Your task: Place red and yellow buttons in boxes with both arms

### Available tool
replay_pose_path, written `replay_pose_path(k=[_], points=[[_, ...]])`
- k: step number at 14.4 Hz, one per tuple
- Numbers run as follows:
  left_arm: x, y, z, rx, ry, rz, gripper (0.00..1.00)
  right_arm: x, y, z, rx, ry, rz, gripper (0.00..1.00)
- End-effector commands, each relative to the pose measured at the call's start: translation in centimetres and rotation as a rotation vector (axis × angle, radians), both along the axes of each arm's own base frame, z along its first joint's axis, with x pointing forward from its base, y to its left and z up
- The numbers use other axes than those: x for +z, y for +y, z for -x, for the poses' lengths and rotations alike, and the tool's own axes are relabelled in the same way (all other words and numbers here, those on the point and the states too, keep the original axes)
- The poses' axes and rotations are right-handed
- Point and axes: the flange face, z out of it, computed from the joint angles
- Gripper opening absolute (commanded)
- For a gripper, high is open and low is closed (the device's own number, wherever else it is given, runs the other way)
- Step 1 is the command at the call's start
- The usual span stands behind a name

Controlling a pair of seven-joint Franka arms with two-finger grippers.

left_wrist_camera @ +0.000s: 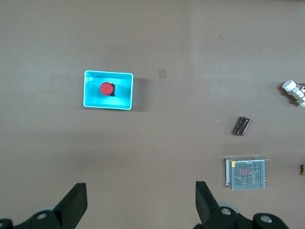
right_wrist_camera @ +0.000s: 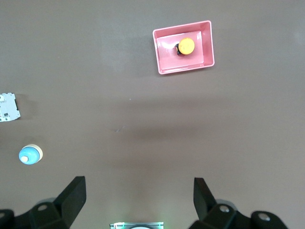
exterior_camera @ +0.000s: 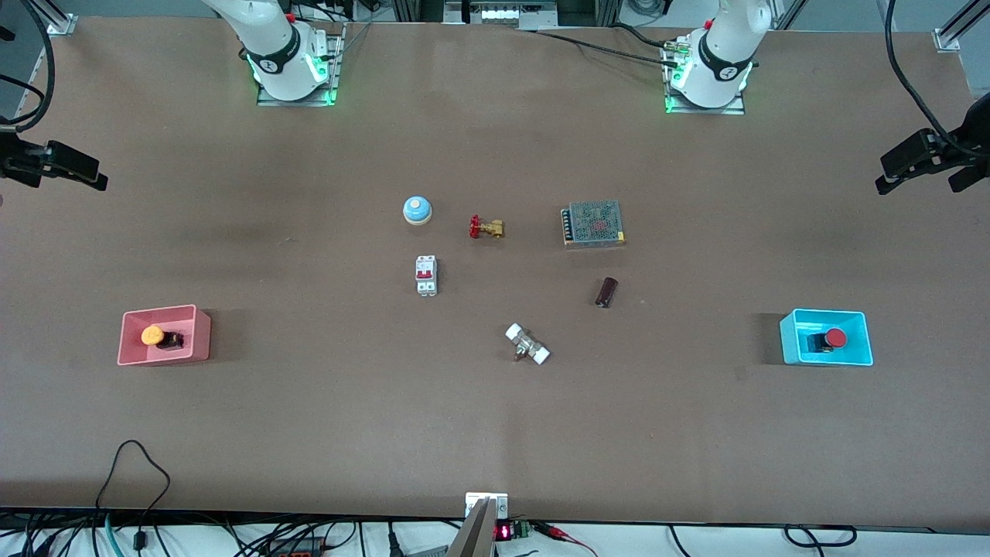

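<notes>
The orange-yellow button (exterior_camera: 152,335) lies in the pink-red box (exterior_camera: 203,340) toward the right arm's end of the table. The red button (exterior_camera: 835,338) lies in the cyan box (exterior_camera: 787,340) toward the left arm's end. Both grippers are in the front view, at its left and right edges. In the left wrist view my left gripper (left_wrist_camera: 141,202) is open and empty, high over bare table, with the cyan box (left_wrist_camera: 90,102) and red button (left_wrist_camera: 106,88) in view. In the right wrist view my right gripper (right_wrist_camera: 139,198) is open and empty, high over bare table by its base, with the pink-red box (right_wrist_camera: 164,67) and yellow button (right_wrist_camera: 186,46) in view.
In the table's middle lie a blue-and-white bell (exterior_camera: 417,210), a brass valve with red handle (exterior_camera: 486,227), a mesh-covered power supply (exterior_camera: 593,223), a white circuit breaker (exterior_camera: 426,275), a dark cylinder (exterior_camera: 606,292) and a white-ended fitting (exterior_camera: 527,344).
</notes>
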Motion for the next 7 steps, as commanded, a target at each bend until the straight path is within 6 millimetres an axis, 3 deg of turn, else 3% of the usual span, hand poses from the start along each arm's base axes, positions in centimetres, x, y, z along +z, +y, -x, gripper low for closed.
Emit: replay_pose_path(k=[1, 7], points=[[0.61, -0.28, 0.72, -0.012, -0.009, 0.015, 1.00, 0.37, 0.26, 0.97, -0.010, 0.007, 0.012, 1.00], [0.47, -0.36, 0.59, -0.014, -0.009, 0.015, 1.00, 0.70, 0.13, 1.36, -0.015, 0.009, 0.006, 1.00]])
